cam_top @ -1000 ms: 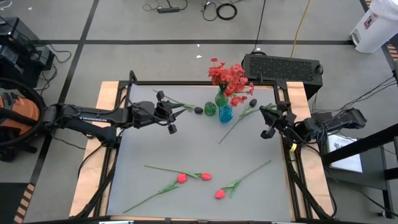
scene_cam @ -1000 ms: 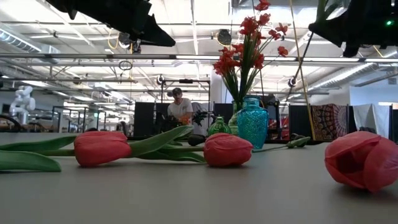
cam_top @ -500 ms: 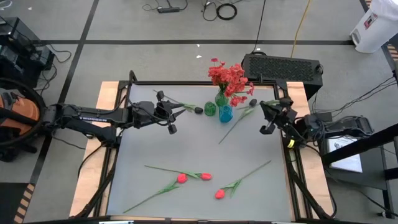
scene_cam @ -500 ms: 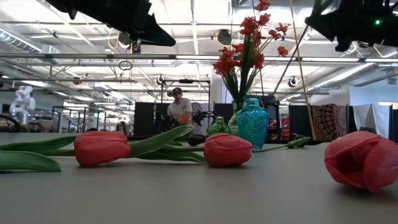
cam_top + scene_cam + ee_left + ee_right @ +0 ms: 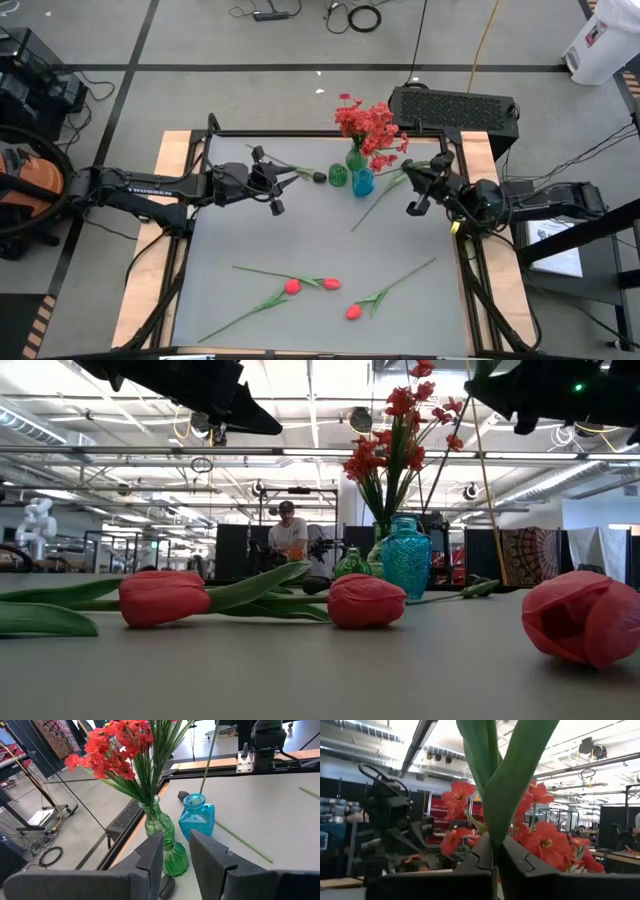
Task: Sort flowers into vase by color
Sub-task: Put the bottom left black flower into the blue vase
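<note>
Swinging inward toward the blue vase (image 5: 363, 183), the right gripper (image 5: 419, 190) has closed tight on a dark-budded flower stem (image 5: 378, 200), lifting it off the table; the left gripper (image 5: 270, 178) waits unchanged, half-open, empty, beside the vases.

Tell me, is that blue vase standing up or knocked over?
Upright. The blue vase stands on its base with its mouth up, beside the green vase of red flowers.
</note>
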You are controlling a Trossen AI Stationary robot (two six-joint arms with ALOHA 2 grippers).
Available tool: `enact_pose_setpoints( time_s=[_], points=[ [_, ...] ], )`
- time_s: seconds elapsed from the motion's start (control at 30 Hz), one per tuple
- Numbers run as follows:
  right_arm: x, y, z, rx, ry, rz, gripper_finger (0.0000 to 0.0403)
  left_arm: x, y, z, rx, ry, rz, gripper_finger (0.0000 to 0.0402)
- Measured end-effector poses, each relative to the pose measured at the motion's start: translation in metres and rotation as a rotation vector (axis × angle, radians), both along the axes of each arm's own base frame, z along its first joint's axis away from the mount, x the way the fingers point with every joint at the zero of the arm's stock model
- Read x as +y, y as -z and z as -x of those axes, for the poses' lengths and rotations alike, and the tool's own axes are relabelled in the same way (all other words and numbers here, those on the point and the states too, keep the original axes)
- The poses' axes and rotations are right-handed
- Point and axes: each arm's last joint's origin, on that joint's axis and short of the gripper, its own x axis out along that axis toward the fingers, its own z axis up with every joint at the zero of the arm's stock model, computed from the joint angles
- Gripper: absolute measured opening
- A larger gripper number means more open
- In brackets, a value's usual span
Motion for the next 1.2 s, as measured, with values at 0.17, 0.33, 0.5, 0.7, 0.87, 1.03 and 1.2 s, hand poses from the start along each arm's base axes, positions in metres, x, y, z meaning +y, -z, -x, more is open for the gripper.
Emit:
enact_pose_setpoints(
  time_s=[0.17,0.33,0.5,0.7,0.87,1.03,1.2],
  points=[
    [0.001,-0.002,-0.006,-0.05,-0.041,0.033,0.0,0.0,0.0,0.0,0.003,0.0,0.0,0.0102],
    [0.001,0.0,-0.01,-0.041,-0.038,0.033,0.0,0.0,0.0,0.0,0.003,0.0,0.0,0.0102],
    [0.001,0.001,-0.01,-0.037,-0.04,0.026,0.0,0.0,0.0,0.0,0.003,0.0,0.0,0.0102],
    [0.001,0.008,-0.017,0.03,-0.03,0.045,0.0,0.0,0.0,0.0,-0.002,-0.002,0.013,0.0102],
    [0.001,0.014,-0.024,0.078,-0.021,0.064,0.0,0.0,0.0,0.0,-0.005,0.007,0.022,0.0102],
    [0.001,0.019,-0.028,0.111,-0.025,0.062,0.0011,0.0,0.0,0.0,-0.006,0.008,0.024,0.0102],
    [0.001,0.021,-0.029,0.124,-0.028,0.061,0.0043,0.0,0.0,0.0,-0.006,0.007,0.023,0.0102]
  ],
)
